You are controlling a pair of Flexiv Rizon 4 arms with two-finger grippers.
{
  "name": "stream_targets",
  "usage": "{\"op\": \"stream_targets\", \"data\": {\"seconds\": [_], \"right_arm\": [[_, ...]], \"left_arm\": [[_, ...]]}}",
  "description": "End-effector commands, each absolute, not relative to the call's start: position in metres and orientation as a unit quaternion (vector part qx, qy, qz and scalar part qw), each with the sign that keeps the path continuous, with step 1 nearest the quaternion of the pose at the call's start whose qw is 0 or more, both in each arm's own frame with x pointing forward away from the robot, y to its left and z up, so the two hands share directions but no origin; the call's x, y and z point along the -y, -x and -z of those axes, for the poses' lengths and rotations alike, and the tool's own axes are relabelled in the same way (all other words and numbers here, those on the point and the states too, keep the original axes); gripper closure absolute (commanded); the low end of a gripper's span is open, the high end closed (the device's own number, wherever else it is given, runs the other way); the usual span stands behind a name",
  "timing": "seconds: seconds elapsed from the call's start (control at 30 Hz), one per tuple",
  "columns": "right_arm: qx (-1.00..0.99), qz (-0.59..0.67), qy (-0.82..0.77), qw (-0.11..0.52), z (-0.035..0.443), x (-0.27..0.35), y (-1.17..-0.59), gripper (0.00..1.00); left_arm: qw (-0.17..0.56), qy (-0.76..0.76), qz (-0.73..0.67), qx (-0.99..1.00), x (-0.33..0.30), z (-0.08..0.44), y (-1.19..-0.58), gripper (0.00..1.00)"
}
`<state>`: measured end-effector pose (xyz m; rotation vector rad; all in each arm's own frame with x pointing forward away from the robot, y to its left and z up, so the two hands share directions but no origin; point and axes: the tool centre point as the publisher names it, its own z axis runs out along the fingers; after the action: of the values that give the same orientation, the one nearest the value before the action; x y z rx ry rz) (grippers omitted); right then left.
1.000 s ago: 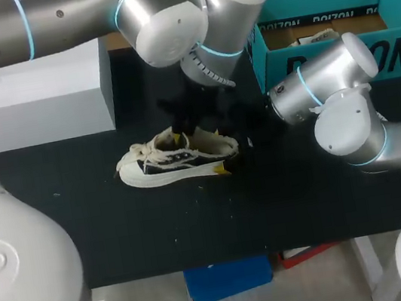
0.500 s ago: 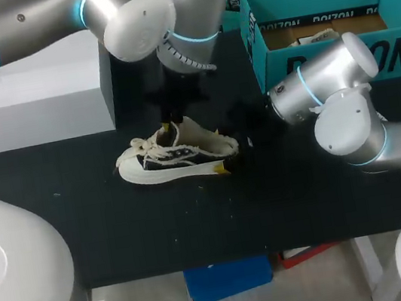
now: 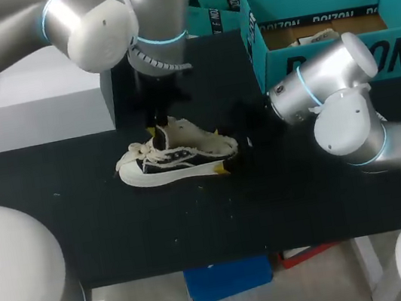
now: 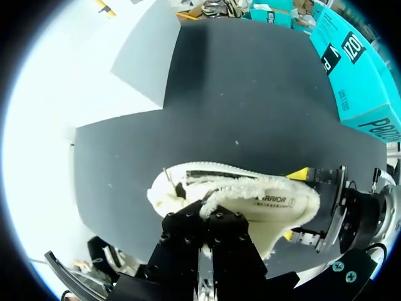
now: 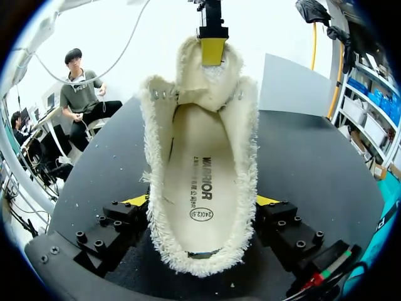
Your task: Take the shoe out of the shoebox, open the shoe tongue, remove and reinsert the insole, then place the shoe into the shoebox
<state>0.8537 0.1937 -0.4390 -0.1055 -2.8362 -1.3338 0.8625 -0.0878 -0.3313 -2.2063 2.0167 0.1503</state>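
Note:
A cream and black shoe (image 3: 177, 156) stands on its sole on the black table, toe to the left. My left gripper (image 3: 157, 130) is shut on the shoe tongue (image 5: 210, 84), holding it lifted away from the opening; its yellow tip (image 5: 213, 50) shows in the right wrist view. My right gripper (image 5: 200, 204) clasps the heel from both sides with its yellow pads (image 5: 135, 201) pressed against the fleecy collar. The insole (image 5: 199, 182) lies flat inside the shoe. In the left wrist view the left gripper (image 4: 207, 216) pinches the tongue above the shoe (image 4: 257, 199). The teal shoebox (image 3: 387, 52) stands at the back right.
A white box (image 3: 32, 101) stands at the back left, close to my left arm. The teal shoebox holds paper and sits just behind my right arm. A second teal box (image 3: 213, 11) is at the back middle. Bare black table lies in front of the shoe.
My left arm has swung to the left and drawn the tongue up and back toward the toe. The right gripper and the shoe's heel have stayed in place.

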Motion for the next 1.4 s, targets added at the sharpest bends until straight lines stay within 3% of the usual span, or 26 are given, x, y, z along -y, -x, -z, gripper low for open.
{"op": "stream_targets", "data": {"seconds": [0.03,1.07,1.1,1.13,1.17,1.23,1.27,1.4], "right_arm": [[0.905,0.425,0.034,0.003,0.442,-0.195,-0.854,1.0],[0.905,0.425,0.034,0.003,0.442,-0.195,-0.854,1.0],[0.905,0.425,0.034,0.003,0.442,-0.195,-0.854,1.0],[0.905,0.425,0.034,0.003,0.442,-0.195,-0.854,1.0],[0.905,0.425,0.034,0.003,0.442,-0.195,-0.854,1.0],[0.905,0.425,0.034,0.003,0.442,-0.195,-0.854,1.0],[0.905,0.425,0.034,0.003,0.442,-0.195,-0.854,1.0],[0.905,0.425,0.034,0.003,0.442,-0.195,-0.854,1.0]], "left_arm": [[0.026,0.744,0.01,-0.667,0.075,0.332,-0.856,1.0],[0.032,0.779,0.017,-0.626,0.048,0.376,-0.853,0.98],[0.031,0.778,0.015,-0.628,0.048,0.376,-0.853,0.92],[0.027,0.776,0.014,-0.63,0.048,0.376,-0.853,0.79],[0.024,0.773,0.013,-0.634,0.049,0.375,-0.852,0.75],[0.011,0.769,0.012,-0.639,0.049,0.371,-0.852,0.54],[0.002,0.764,0.015,-0.645,0.05,0.368,-0.852,0.04],[-0.048,0.728,0.028,-0.683,0.052,0.352,-0.852,0.0]]}}
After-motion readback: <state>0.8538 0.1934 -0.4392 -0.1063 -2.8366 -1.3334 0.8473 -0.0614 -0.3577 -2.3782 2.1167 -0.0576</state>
